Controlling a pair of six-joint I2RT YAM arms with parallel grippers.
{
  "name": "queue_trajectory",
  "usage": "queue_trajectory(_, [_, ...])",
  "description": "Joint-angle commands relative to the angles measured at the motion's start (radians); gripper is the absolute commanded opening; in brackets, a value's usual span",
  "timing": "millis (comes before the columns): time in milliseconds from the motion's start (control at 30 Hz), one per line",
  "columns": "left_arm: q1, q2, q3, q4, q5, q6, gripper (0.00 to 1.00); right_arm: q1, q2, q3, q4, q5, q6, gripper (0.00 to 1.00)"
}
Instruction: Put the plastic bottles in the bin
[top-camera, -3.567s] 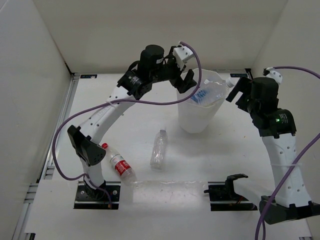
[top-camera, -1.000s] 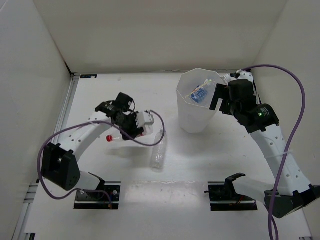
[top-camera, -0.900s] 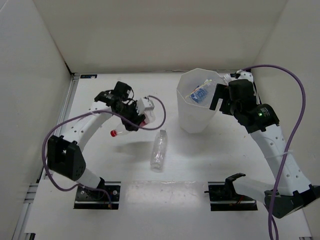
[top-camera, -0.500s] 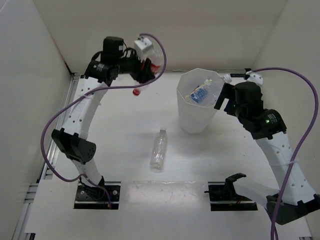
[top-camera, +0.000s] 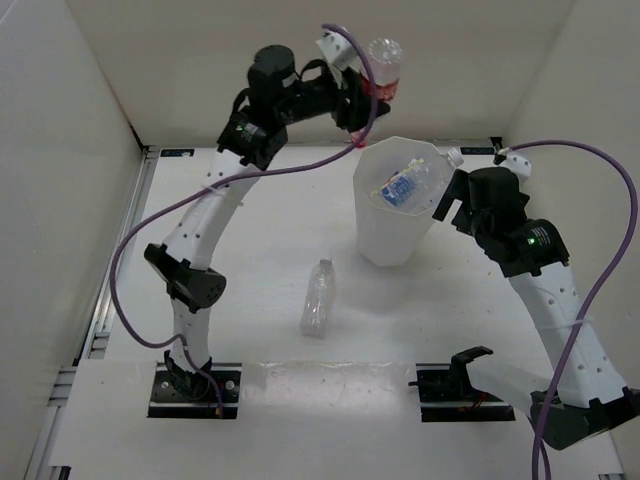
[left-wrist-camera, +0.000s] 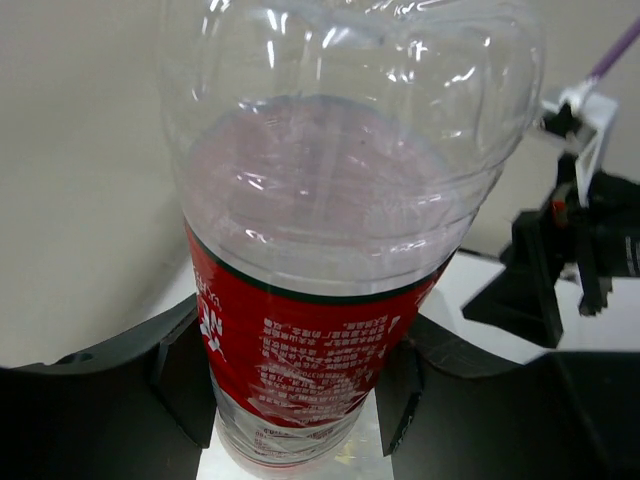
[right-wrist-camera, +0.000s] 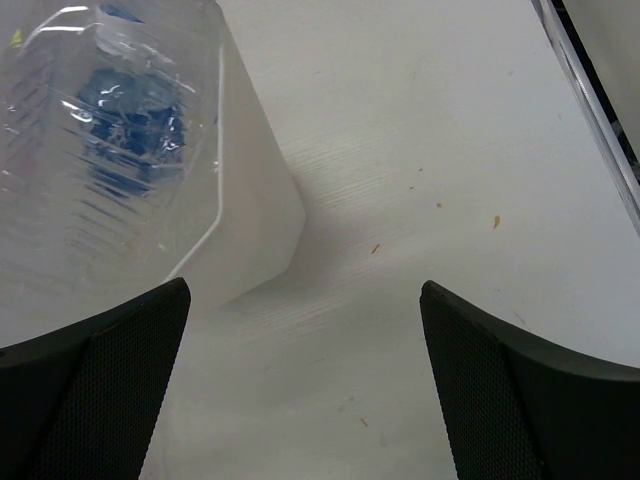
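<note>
**Two labels, no word legible**

The red-labelled bottle bears white lettering on its label. In the left wrist view this is a few slanted lines of small print, one row larger than the rest, all too blurred and warped by the curve to give a word, brand or number. The blue-labelled bottle inside the bin shows only a blue patch with pale marks — unreadable in both the top and right wrist views.

Clear red-labelled bottle, white bin
</note>
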Motion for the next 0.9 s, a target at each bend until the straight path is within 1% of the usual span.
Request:
queue_trajectory(0, [-0.037,0.022,-0.05,0.001,0.06,-0.036,0.1,-0.017,-0.003,0.01,-0.016,-0.005,0.016,0.99])
queue_trajectory(33, [-0.052,0.034,-0.059,0.001,0.087,-0.036,0.1,-0.017,-0.003,0.01,-0.016,-0.005,0.016,0.99])
queue_trajectory(67, [-0.068,0.034,-0.059,0.001,0.088,-0.036,0.1,-0.017,-0.013,0.01,-0.016,-0.005,0.016,0.99])
queue_trajectory(167, [-0.08,0.034,-0.12,0.001,0.077,-0.013,0.1,-0.017,-0.024,0.01,-0.007,-0.005,0.016,0.99])
queue_trajectory(200, [-0.091,0.034,-0.148,0.001,0.077,-0.013,0.12,-0.017,-0.033,0.01,-0.007,-0.005,0.007,0.99])
queue_trajectory(233, [-0.091,0.034,-0.16,0.001,0.086,0.004,0.17,-0.017,-0.033,0.001,-0.007,-0.005,0.007,0.99])
queue_trajectory(267, [-0.091,0.034,-0.186,0.001,0.086,0.016,0.27,-0.017,-0.033,0.0,-0.007,-0.005,0.007,0.99])
queue_trajectory(300, [-0.091,0.034,-0.203,0.001,0.086,0.016,0.29,-0.017,-0.044,0.0,-0.007,-0.005,0.007,0.99])
queue_trajectory(367, [-0.091,0.024,-0.242,0.001,0.021,0.026,0.32,-0.017,-0.053,0.0,-0.007,-0.005,0.007,0.99])
queue_trajectory(400, [-0.091,0.024,-0.283,0.001,0.004,0.056,0.35,-0.017,-0.053,0.0,-0.007,-0.005,0.007,0.99])
queue_trajectory(500, [-0.091,-0.007,-0.326,0.001,-0.079,0.078,0.61,-0.017,-0.053,0.0,-0.007,0.006,-0.004,0.99])
queue_trajectory(533, [-0.091,-0.021,-0.34,0.001,-0.107,0.078,0.72,-0.017,-0.053,0.0,-0.007,0.006,-0.004,0.99])
queue_trajectory(567, [-0.091,-0.034,-0.34,0.001,-0.128,0.078,0.98,-0.017,-0.053,0.0,-0.007,0.006,-0.004,0.99])
queue_trajectory(600, [-0.091,-0.035,-0.34,0.001,-0.177,0.078,1.0,-0.017,-0.062,0.0,-0.007,0.006,-0.004,0.99])
queue_trajectory(700, [-0.1,-0.07,-0.331,0.001,-0.271,0.099,1.0,-0.017,-0.063,0.011,-0.007,-0.005,-0.013,0.99])
queue_trajectory(800, [-0.1,-0.113,-0.289,0.001,-0.334,0.134,1.0,-0.017,-0.063,0.011,-0.007,-0.005,-0.013,0.99])
queue_trajectory(867, [-0.1,-0.158,-0.271,0.001,-0.351,0.17,1.0,-0.017,-0.063,0.011,-0.007,-0.014,-0.022,0.99])
